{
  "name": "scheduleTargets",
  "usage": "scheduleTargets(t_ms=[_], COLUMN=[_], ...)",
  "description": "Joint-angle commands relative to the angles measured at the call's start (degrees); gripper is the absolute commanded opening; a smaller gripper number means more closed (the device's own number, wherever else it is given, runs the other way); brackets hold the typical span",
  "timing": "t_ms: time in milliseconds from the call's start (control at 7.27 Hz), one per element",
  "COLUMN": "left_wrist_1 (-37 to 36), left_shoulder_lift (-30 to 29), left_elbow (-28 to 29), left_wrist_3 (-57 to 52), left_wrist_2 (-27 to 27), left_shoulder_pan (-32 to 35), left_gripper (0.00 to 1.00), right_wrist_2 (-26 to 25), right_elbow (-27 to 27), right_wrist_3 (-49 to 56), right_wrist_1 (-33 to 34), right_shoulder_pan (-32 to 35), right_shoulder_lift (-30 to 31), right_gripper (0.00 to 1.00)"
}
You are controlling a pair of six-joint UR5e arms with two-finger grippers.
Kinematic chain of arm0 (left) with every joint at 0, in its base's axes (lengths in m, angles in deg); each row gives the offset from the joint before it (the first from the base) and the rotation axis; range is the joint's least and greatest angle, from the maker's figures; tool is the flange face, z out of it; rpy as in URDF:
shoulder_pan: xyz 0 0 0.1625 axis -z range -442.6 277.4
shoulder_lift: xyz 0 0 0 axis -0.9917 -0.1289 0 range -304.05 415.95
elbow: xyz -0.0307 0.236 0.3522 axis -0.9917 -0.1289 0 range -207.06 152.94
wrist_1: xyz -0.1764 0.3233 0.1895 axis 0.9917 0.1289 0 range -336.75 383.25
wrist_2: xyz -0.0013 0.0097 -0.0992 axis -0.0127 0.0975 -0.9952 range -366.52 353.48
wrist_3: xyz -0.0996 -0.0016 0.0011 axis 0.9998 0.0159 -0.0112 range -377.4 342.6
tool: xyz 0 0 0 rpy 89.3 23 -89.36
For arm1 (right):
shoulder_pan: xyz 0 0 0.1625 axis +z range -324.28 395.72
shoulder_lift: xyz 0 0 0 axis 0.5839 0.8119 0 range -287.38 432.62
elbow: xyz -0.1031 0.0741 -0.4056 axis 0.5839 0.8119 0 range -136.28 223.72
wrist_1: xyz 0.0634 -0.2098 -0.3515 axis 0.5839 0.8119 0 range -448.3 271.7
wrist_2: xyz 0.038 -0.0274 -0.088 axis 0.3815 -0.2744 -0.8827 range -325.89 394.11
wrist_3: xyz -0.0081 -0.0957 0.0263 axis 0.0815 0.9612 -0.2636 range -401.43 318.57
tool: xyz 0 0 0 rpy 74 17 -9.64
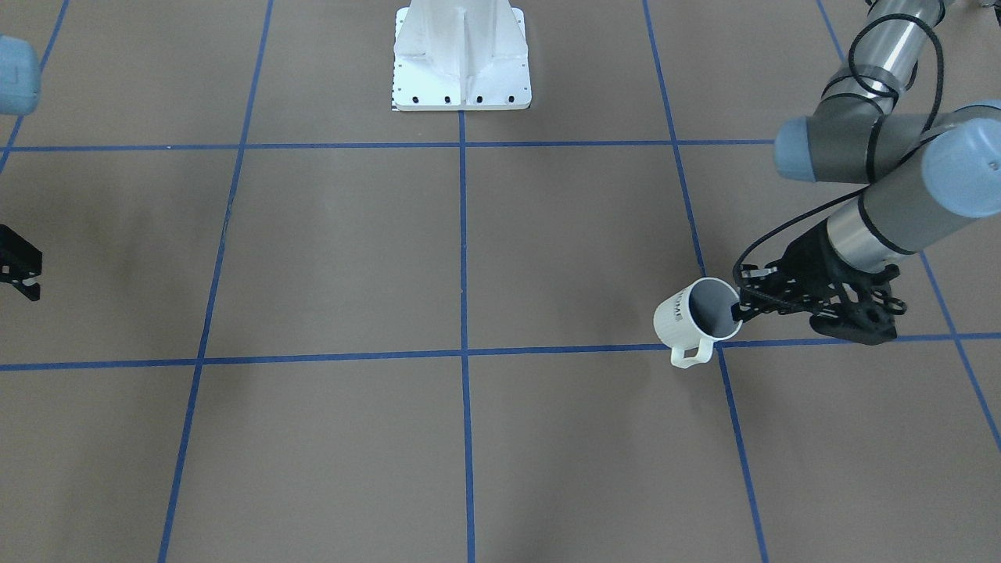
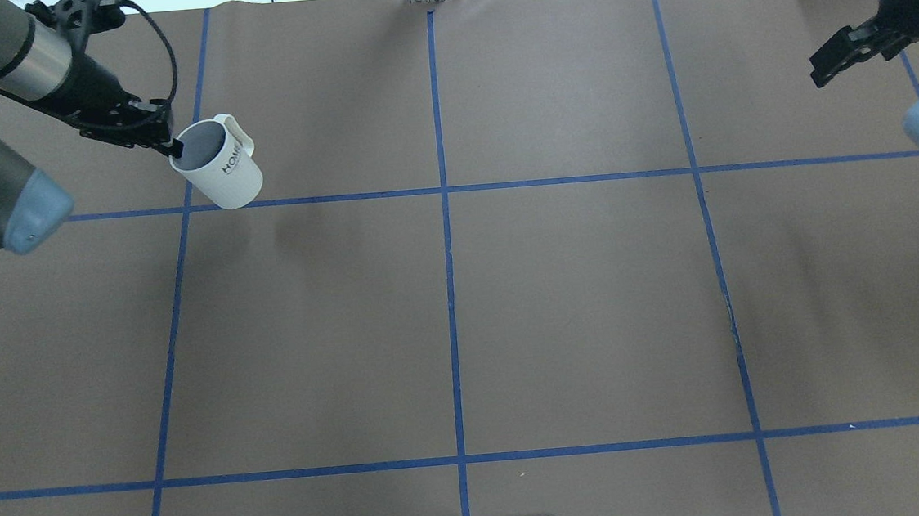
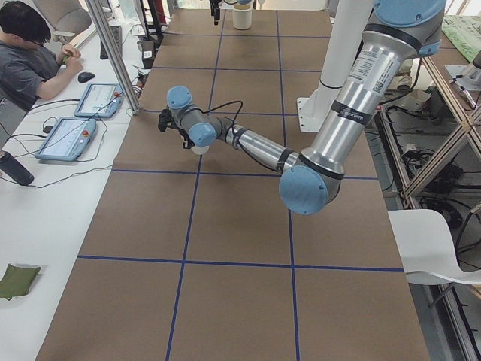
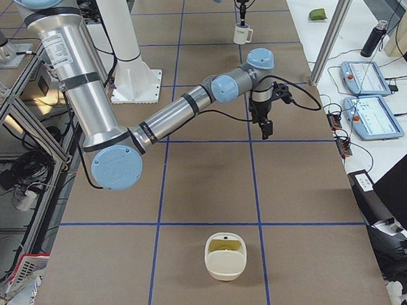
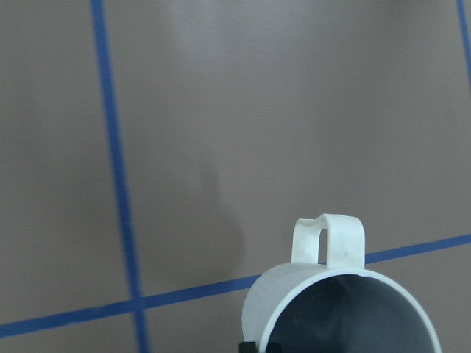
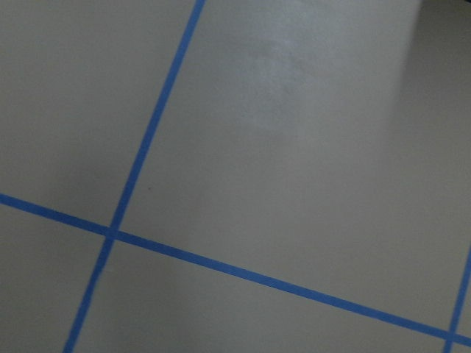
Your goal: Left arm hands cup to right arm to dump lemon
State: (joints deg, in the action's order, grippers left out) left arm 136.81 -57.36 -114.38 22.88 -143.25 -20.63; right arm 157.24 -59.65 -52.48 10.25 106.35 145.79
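Note:
The white cup with black "HOME" lettering hangs above the table at the far left of the overhead view, a little tilted, handle pointing away from the robot base. My left gripper is shut on its rim, about a quarter turn from the handle. The cup also shows in the front view and the left wrist view. Its inside looks plain grey; the lemon is hidden or out of view. My right gripper hangs far away at the table's right side, open and empty, and shows in the front view.
A cream container with something yellow-green inside stands on the table at its right end. The white robot base sits at mid table edge. Blue tape lines grid the brown table. An operator sits at the side desk.

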Motion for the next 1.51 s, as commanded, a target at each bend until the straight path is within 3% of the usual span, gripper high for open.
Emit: scheduleTargets(t_ms=[0, 275, 550, 825, 962, 1238, 1375], left_wrist_1=[0.0, 0.09, 0.17, 0.26, 0.26, 0.52, 0.18], left_shoulder_lift=[9.64, 17.48, 19.61, 19.71, 19.62, 19.71, 19.36], left_elbow=[-4.32, -6.28, -6.11, -5.76, -5.49, -5.84, -6.36], left_wrist_3=[-12.28, -20.73, -21.11, -21.11, -21.11, -21.11, -21.03], left_wrist_2=[2.23, 5.58, 5.59, 5.59, 5.59, 5.59, 5.24], left_shoulder_pan=[3.51, 4.13, 3.87, 3.78, 3.69, 3.87, 4.22], left_gripper=[0.0, 0.0, 0.0, 0.0, 0.15, 1.0, 1.0], right_wrist_2=[0.27, 0.18, 1.49, 4.92, 5.01, 4.84, 4.93], right_elbow=[0.09, 0.71, 3.59, 4.31, 4.31, 4.83, 4.67], right_wrist_3=[5.51, 11.26, 19.01, 19.49, 19.31, 19.57, 19.31], right_wrist_1=[5.94, 5.42, 5.25, 4.29, 3.15, 2.7, 2.61], right_shoulder_pan=[4.15, 6.53, 10.39, 11.55, 11.55, 11.55, 11.55], right_shoulder_lift=[1.53, 5.22, 7.25, 9.35, 10.67, 11.38, 10.95], right_gripper=[1.0, 1.0, 1.0, 1.0, 1.0, 1.0, 1.0])
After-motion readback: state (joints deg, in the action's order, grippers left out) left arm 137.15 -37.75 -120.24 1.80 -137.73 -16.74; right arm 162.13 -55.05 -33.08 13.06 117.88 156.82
